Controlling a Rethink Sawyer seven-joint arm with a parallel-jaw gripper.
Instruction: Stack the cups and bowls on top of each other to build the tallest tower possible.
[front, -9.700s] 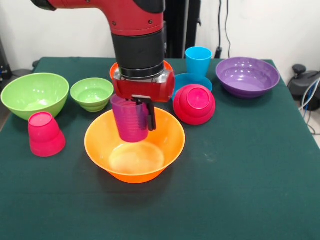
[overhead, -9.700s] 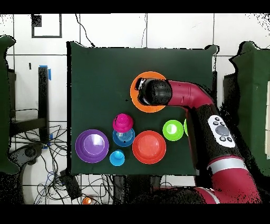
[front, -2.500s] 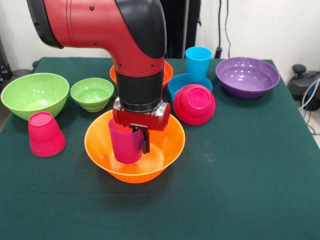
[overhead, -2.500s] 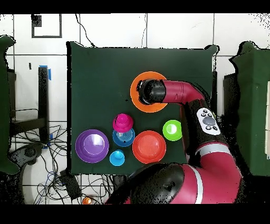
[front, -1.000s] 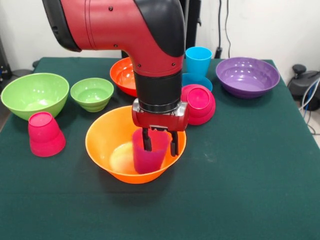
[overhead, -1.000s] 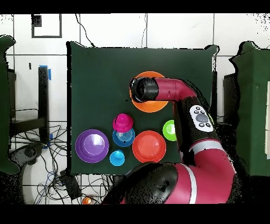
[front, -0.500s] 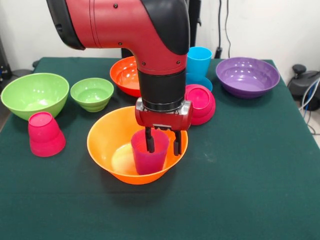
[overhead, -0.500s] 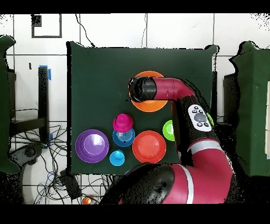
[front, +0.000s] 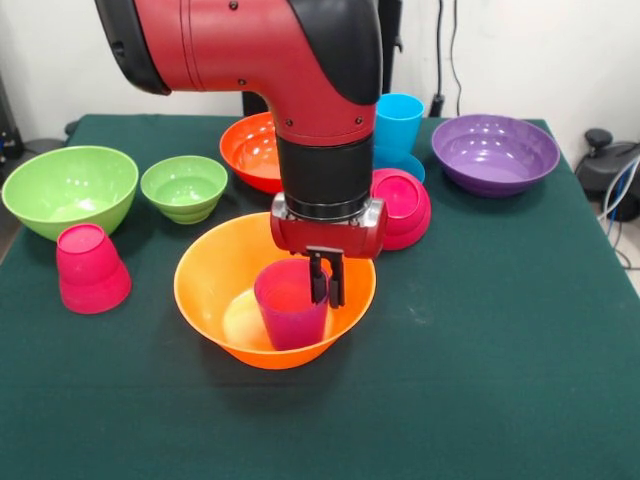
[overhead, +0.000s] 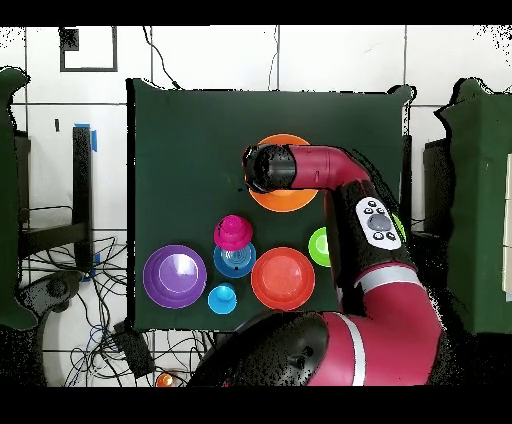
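The large orange bowl (front: 205, 285) stands near the table's middle, and the purple-magenta cup (front: 285, 310) sits upright inside it, right of centre. My gripper (front: 325, 280) reaches down into the bowl and is shut on the cup's right rim, one finger inside the cup and one outside. In the overhead view the arm's wrist covers the gripper and the cup, and only part of the orange bowl (overhead: 295, 198) shows.
Around the orange bowl stand a red-orange bowl (front: 248, 150), a small green bowl (front: 183, 186), a large green bowl (front: 68, 188), an upturned pink cup (front: 90, 268), an upturned pink-red bowl (front: 402, 208), a blue cup (front: 397, 120) and a purple bowl (front: 494, 152).
The fingers stood open astride the cup half a second ago; they have now closed on its right rim. The cup has shifted slightly to the left in the bowl.
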